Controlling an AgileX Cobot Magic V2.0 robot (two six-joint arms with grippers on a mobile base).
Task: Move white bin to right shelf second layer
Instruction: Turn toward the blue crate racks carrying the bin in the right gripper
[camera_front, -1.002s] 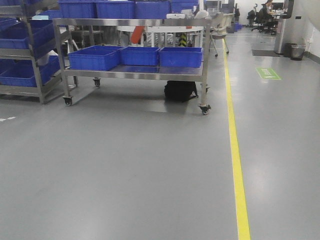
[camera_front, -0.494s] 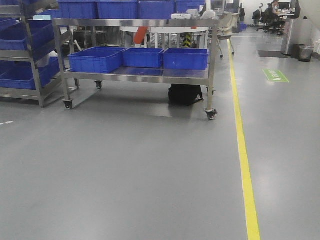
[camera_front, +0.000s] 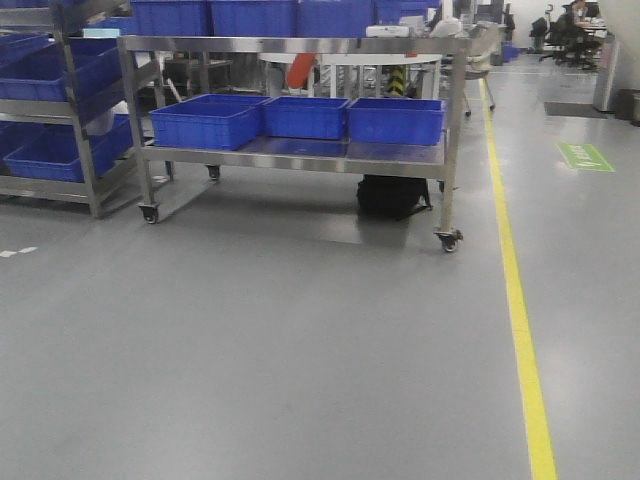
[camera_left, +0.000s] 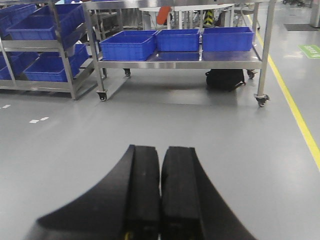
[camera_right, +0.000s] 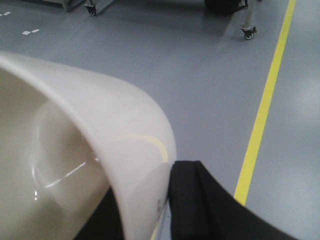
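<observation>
Far left in the front view: a tall steel rack (camera_front: 86, 160) with sloping levels, loaded with blue rectangular plastic crates (camera_front: 60, 70); too far off to tell whether lined with rollers. Next along, low in the left wrist view: the left gripper (camera_left: 161, 150), black fingers pressed flat together, holding nothing, pointed over bare grey floor (camera_left: 225, 150). Straight ahead, well apart from both arms: a flat-decked wheeled steel cart (camera_front: 300, 160) with three more blue crates on its lower deck and a black bag (camera_front: 392, 196) on the floor beneath; judged not the goal. Further right, filling the right wrist view: the cream-white smooth plastic bin (camera_right: 100, 120), held clear of the floor, its rounded rim wall pinched by the right gripper (camera_right: 147, 187). One black finger (camera_right: 197, 200) against the outer wall; a dark shape on the inner side, probably the other. So already in hand, on the right arm alone, open mouth toward the left of that view, no long axis to mind given the rounded-square rim. Far right: a yellow painted floor line (camera_front: 520, 330) running away from the base. Nowhere in view: the right shelf second layer. Judged to lie off to the left, so probably a matter of turning the base that way before any reach.
</observation>
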